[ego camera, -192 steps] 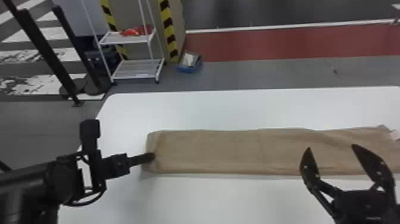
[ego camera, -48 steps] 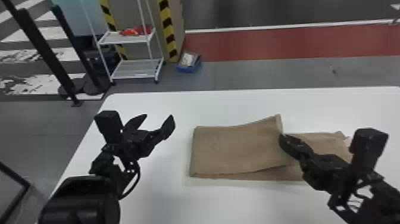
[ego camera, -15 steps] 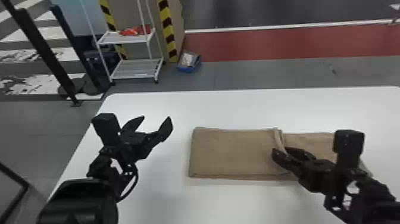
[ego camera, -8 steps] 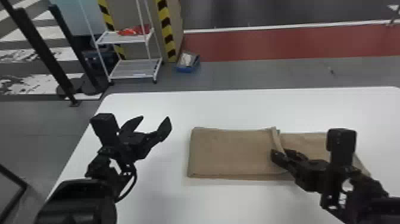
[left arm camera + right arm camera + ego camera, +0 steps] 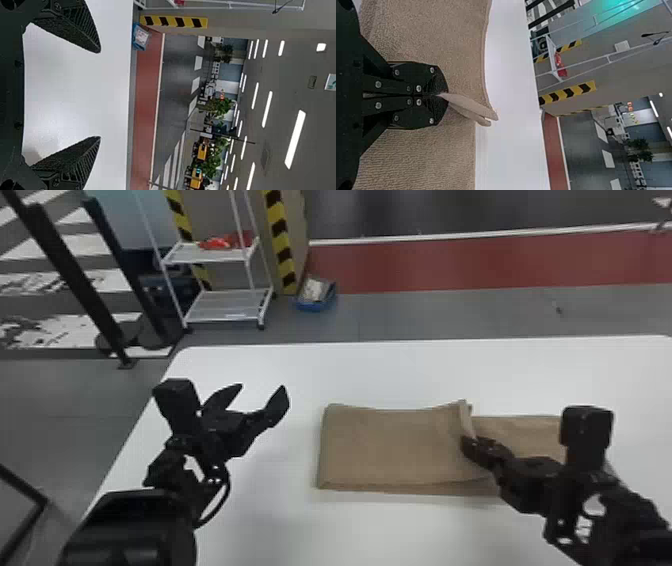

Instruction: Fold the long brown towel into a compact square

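Towel: long brown fabric towel (image 5: 390, 450) is lying on the smooth white worktop (image 5: 350, 375), L part doubled over itself, lower layer extending under the R arm
Change: vs the earlier full-length spread, towel is covering a shorter strip; flap is sitting lower than a few secs ago
R jaws: black two-fingered right gripper (image 5: 469, 444) is pinching the flap's edge, jaws closed on it, a bit of cloth poking out past the tips
L jaws: matching black left gripper (image 5: 262, 389) is idling left of the towel, jaws spread, gripping nothing
Upshot: 1st fold is prob. nearing completion; compact square is needing release, smoothing + more folds
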